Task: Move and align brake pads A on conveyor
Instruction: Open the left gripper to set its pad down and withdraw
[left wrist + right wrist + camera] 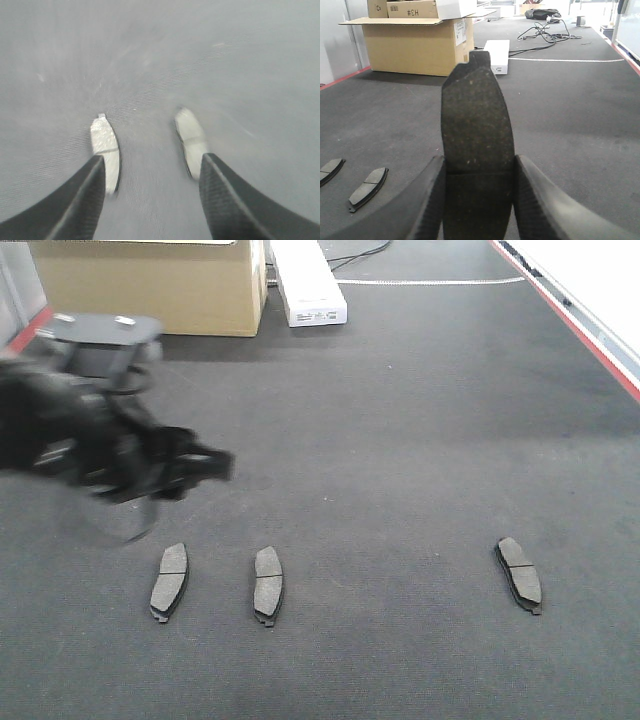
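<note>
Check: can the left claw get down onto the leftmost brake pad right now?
Probably yes. The left claw hangs open above the belt, holding nothing, with the leftmost brake pad lying flat just below it and nothing on top or between.

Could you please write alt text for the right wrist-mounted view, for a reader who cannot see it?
The right hand grips a dark brake pad upright between its fingers, filling the centre of the view. Two more pads lie on the dark conveyor at lower left, with a cardboard box and a white box behind.
</note>
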Robot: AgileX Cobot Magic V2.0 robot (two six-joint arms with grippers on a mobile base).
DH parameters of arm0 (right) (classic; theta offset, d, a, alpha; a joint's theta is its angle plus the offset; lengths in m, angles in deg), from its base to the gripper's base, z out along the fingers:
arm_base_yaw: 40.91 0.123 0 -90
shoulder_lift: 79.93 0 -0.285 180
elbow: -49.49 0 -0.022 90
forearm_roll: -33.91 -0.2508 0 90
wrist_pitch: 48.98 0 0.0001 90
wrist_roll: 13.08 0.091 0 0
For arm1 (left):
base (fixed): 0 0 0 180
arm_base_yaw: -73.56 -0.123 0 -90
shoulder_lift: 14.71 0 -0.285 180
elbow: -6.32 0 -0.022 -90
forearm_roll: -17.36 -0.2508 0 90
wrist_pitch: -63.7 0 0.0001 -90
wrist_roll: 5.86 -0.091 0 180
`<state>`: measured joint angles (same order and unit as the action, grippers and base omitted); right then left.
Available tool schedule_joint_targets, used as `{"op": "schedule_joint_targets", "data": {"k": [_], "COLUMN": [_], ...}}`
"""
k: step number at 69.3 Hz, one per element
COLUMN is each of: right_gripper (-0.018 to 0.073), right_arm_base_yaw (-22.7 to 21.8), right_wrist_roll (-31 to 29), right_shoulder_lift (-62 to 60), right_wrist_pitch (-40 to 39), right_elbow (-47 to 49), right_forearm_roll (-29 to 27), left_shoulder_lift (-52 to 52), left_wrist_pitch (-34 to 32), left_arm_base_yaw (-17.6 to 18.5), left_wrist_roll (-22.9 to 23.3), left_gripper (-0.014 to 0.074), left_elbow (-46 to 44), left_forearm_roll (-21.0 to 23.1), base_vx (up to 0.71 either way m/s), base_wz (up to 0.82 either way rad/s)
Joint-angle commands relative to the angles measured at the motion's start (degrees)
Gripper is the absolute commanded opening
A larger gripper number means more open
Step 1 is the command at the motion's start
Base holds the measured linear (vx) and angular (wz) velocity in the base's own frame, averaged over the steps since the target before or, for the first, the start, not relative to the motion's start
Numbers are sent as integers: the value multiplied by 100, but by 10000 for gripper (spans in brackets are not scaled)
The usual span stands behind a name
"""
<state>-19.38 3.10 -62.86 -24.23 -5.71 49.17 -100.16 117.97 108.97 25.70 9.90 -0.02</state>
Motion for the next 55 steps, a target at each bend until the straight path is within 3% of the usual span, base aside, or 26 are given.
{"op": "schedule_joint_targets", "data": {"k": [1, 25, 41, 55], "right_gripper": [-4, -4, -4, -4], "right_arm_base_yaw": [-22, -22, -22, -22], "right_wrist_roll": [-48, -48, -48, -48], "right_shoulder_lift": [76, 76, 76, 76], "right_wrist_pitch": [-572, -572, -572, -572], "right_elbow": [159, 159, 159, 159], "right_forearm_roll": [119, 119, 119, 119], "left_shoulder_lift": [952, 4159, 5512, 5884], "left_wrist_pitch": [-411, -2076, -2199, -2513], "left_arm_base_yaw": [114, 108, 108, 108], "left_wrist_roll": [-40, -75, -137, -711], "left_gripper": [412, 412, 412, 412], "left_elbow": [339, 2883, 3986, 4647], "left_forearm_roll": [-231, -524, -553, -447], "base_vx": [0, 0, 0, 0], "base_wz": [0, 0, 0, 0]}}
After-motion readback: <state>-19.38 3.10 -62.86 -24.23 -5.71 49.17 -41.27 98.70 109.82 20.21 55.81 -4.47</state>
